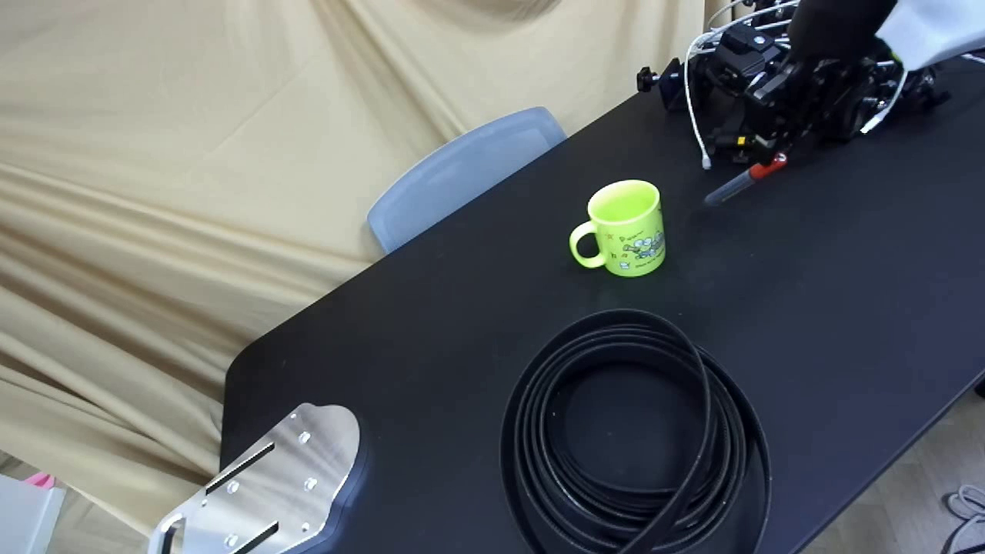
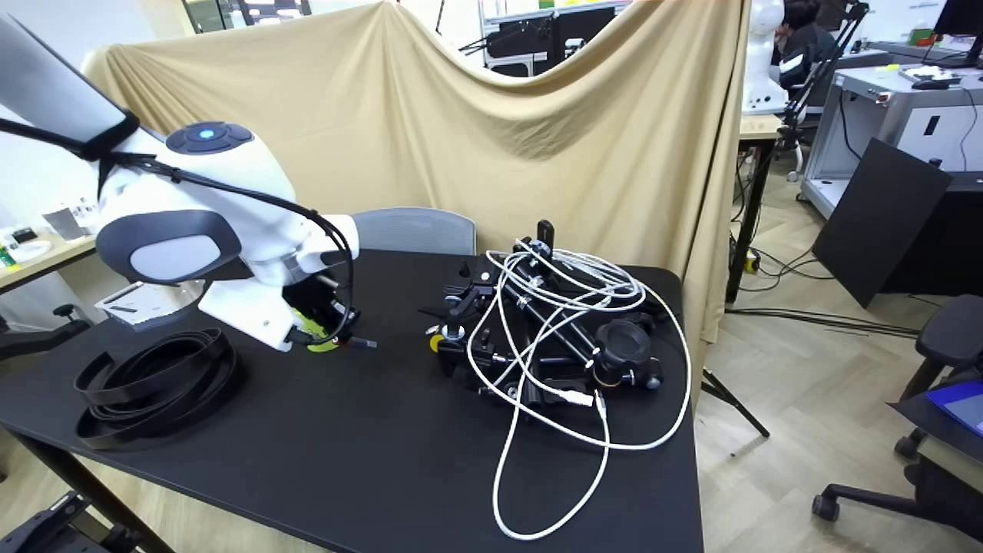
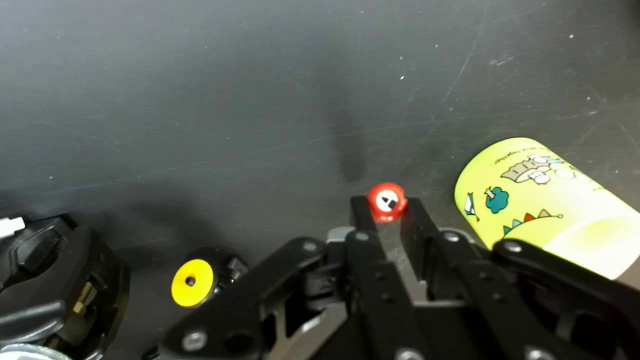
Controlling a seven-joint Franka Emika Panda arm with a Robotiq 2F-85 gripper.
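A marker with a red end and a grey body (image 1: pixel 729 188) is pinched in my gripper (image 3: pixel 388 214). Its round red cap, with a white disc on top, sits between the black fingertips in the wrist view. The body slants down over the black table (image 1: pixel 431 362), its shadow beside it; whether the tip touches the table I cannot tell. Right of the fingers in the wrist view stands a yellow-green mug (image 3: pixel 545 200) with cartoon prints. In an exterior view the mug (image 1: pixel 632 242) is upright, its handle pointing away from the marker. The arm partly hides the mug (image 2: pixel 321 347) elsewhere.
A coiled black strap (image 1: pixel 531 431) lies on the table near the mug. Black clamps and stands with white cables (image 2: pixel 553 338) crowd the table on the gripper's other side. A metal plate (image 1: pixel 269 485) sits at a table end, and a grey chair back (image 1: pixel 469 173) rises behind the edge.
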